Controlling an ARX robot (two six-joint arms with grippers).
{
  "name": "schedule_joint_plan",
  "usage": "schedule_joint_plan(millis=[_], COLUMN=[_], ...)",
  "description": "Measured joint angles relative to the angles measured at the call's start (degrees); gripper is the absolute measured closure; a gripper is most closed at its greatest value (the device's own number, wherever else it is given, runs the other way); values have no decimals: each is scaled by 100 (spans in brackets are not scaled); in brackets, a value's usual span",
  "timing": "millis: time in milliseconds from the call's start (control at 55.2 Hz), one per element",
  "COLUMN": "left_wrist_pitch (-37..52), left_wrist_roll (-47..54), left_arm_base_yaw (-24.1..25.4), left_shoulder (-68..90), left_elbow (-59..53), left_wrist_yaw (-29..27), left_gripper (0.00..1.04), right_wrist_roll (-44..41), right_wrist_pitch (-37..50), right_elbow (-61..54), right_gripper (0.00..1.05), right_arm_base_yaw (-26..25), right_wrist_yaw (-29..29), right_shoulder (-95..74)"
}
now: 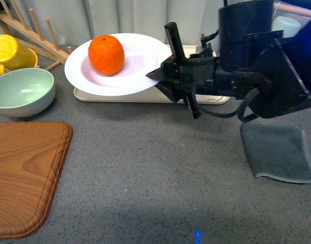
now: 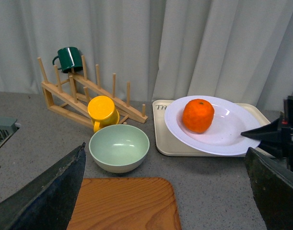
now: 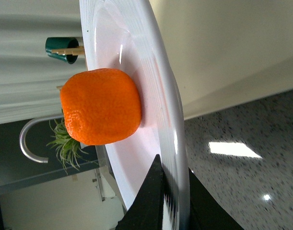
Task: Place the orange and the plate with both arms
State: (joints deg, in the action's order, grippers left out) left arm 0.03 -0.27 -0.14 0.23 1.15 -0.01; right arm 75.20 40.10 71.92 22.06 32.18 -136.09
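Observation:
The orange (image 1: 106, 54) lies in the pale plate (image 1: 140, 71), which is tilted over the beige tray (image 1: 145, 95). My right gripper (image 1: 156, 76) is shut on the plate's right rim. In the right wrist view its jaws clamp the ridged rim (image 3: 177, 158), with the orange (image 3: 100, 106) beyond. In the left wrist view the orange (image 2: 198, 115) and the plate (image 2: 223, 136) sit at the right. My left gripper (image 2: 168, 191) is open and empty, short of the wooden board's far edge; it is out of the front view.
A mint-green bowl (image 1: 20, 91) and a yellow cup (image 1: 12, 52) stand at the left, before a wooden rack (image 2: 79, 91) with a green mug (image 2: 68, 58). A wooden board (image 1: 23, 173) lies front left. A grey cloth (image 1: 280, 152) lies at the right.

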Motion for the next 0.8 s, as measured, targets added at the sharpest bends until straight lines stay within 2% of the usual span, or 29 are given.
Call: schedule_joint_plan(millis=[199,579,652,796], left_wrist_pitch=[0,0,0,0], left_wrist_roll=[0,0,0,0], left_arm_base_yaw=[0,0,0,0], left_shoulder=[0,0,0,0], left_elbow=[0,0,0,0], left_wrist_yaw=[0,0,0,0], left_gripper=[7,7,7,7], right_wrist_roll=[396,374,317,-79], right_wrist_pitch=[-549,-1316,-1360,-1252], right_elbow=[1211,2155,2159,1569], right_gripper=[102,101,90,58], right_arm_base_yaw=[275,354,350,275], right_wrist_yaw=[-560,-863,-861,-835], right_shoulder=[-699,-1303,-1305,-909])
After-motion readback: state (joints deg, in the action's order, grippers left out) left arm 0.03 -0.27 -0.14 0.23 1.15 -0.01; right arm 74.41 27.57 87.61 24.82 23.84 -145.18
